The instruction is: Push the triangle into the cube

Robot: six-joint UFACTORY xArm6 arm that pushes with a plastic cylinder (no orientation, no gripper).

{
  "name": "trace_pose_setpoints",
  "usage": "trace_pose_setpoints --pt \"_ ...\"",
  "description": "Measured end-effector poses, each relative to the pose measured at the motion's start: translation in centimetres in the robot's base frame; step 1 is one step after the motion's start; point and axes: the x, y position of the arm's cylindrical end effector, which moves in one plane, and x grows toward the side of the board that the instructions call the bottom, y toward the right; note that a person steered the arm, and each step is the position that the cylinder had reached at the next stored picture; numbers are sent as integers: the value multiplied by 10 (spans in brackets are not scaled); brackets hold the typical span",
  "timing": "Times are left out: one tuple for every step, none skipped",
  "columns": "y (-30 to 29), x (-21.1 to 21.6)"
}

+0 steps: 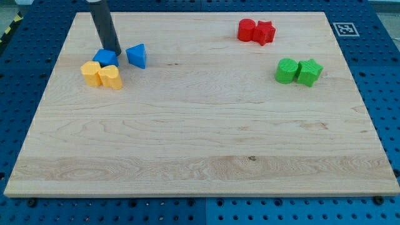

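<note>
Yellow blocks (102, 75) sit nearest, cube (105, 57) behind, my tip (115, 51) bare beside it; triangle (137, 55) looks light, slippery — push its right face.

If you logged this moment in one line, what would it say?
tip: at blue cube's top edge | blue triangle: right of cube, small gap | yellow blocks: below cube | triangle not yet at cube

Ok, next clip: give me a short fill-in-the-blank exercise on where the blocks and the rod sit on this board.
1. My tip sits at the top edge of the blue ____, beside the blue triangle.
2. The two yellow blocks lie just ____ the blue cube.
3. The red pair is toward the view's ____ from the green pair.

Missing words: cube; below; top
</note>
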Motion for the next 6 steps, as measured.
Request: trace_pose_setpoints --pt "5 -8" --pt "35 -38" --pt "95 -32" --pt "113 -8" --pt "72 -1" --pt "41 -1"
